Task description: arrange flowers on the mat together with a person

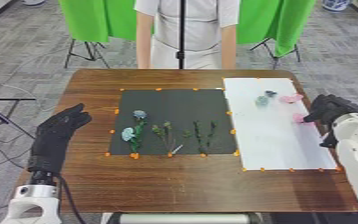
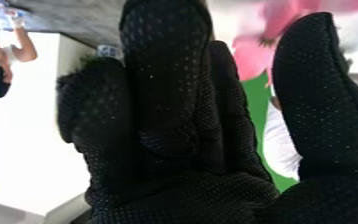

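Black fabric covers your left hand [image 1: 62,127], which you see in the head view at the left of the dark mat [image 1: 180,102], fingers extended close together. Your right hand [image 1: 334,106] is at the right side of the white sheet [image 1: 273,145], near the lower pink flower [image 1: 299,118]; you cannot tell there whether they touch. Farther up the sheet lie another pink flower [image 1: 291,98], a dark blue flower [image 1: 270,93] and a pale green flower [image 1: 262,101]. On the dark mat, two pale blue flowers [image 1: 128,133] with green stems lie at the left, yellowish-green sprigs [image 1: 161,132] near the middle and thin green sprigs [image 1: 212,131] toward the right. Orange tabs [image 1: 116,111] line the edges, all on your brown wooden counter [image 1: 171,190].

In the right wrist view, your right hand [image 2: 175,145] has its fingers extended and thumb apart, with pink petals [image 2: 251,57] beyond the gap and green cloth [image 2: 257,107] behind.
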